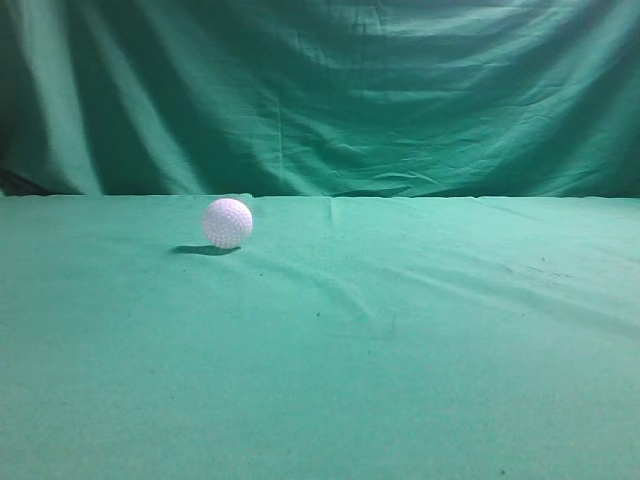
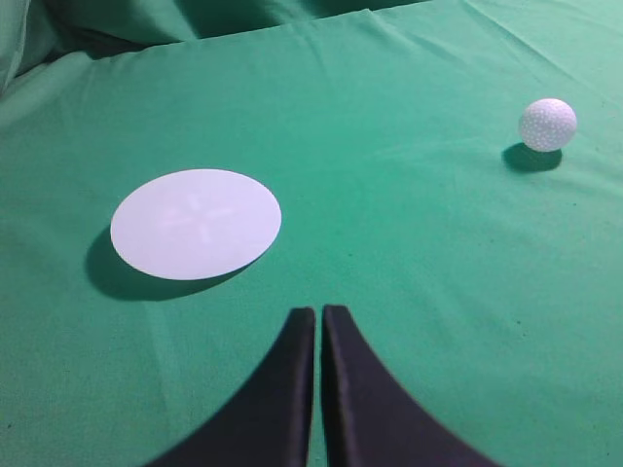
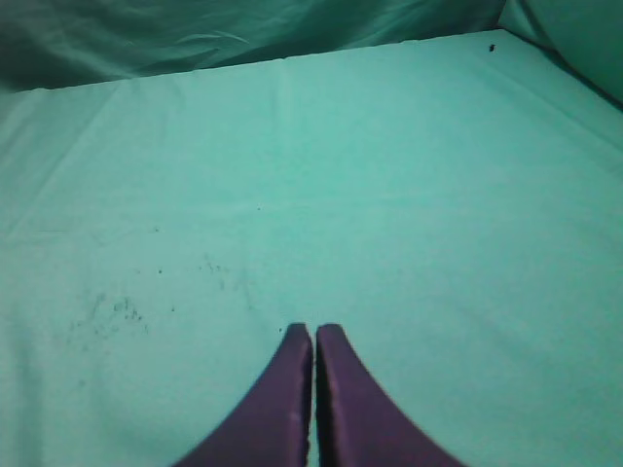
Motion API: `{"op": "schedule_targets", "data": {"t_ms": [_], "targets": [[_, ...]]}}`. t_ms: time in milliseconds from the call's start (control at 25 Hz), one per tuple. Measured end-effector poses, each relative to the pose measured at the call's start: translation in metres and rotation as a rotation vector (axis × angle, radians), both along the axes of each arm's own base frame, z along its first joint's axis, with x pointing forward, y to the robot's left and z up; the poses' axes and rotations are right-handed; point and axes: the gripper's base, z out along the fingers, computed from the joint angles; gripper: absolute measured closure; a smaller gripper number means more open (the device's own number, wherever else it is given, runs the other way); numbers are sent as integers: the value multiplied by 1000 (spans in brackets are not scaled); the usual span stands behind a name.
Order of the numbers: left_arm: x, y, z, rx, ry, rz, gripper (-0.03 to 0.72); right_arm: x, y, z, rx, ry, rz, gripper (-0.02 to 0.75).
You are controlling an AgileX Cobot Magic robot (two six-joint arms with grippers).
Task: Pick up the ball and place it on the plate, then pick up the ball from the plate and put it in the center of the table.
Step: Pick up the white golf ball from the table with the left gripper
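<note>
A white dimpled ball rests on the green cloth at the left of the exterior view; no arm shows in that view. In the left wrist view the ball lies far right, and a flat white round plate lies to the left, ahead of my left gripper. The left gripper is shut and empty, well short of both. My right gripper is shut and empty over bare cloth; neither ball nor plate shows in its view.
A green cloth covers the table and hangs as a backdrop behind its far edge. Small dark specks mark the cloth in the right wrist view.
</note>
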Motion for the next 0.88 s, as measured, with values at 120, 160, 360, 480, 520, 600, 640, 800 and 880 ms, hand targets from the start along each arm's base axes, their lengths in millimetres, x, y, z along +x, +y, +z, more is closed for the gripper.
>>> {"op": "schedule_targets", "data": {"t_ms": [120, 160, 360, 480, 520, 600, 640, 800, 880], "targets": [[0, 0, 0, 0, 0, 0, 688, 0, 0, 0, 0, 0, 0, 738], [0, 0, 0, 0, 0, 0, 688, 0, 0, 0, 0, 0, 0, 738], [0, 0, 0, 0, 0, 0, 688, 0, 0, 0, 0, 0, 0, 738], [0, 0, 0, 0, 0, 0, 688, 0, 0, 0, 0, 0, 0, 738], [0, 0, 0, 0, 0, 0, 688, 0, 0, 0, 0, 0, 0, 738], [0, 0, 0, 0, 0, 0, 688, 0, 0, 0, 0, 0, 0, 738], [0, 0, 0, 0, 0, 0, 688, 0, 0, 0, 0, 0, 0, 738], [0, 0, 0, 0, 0, 0, 688, 0, 0, 0, 0, 0, 0, 738], [0, 0, 1, 9, -8, 1, 688, 0, 0, 0, 0, 0, 0, 738]]}}
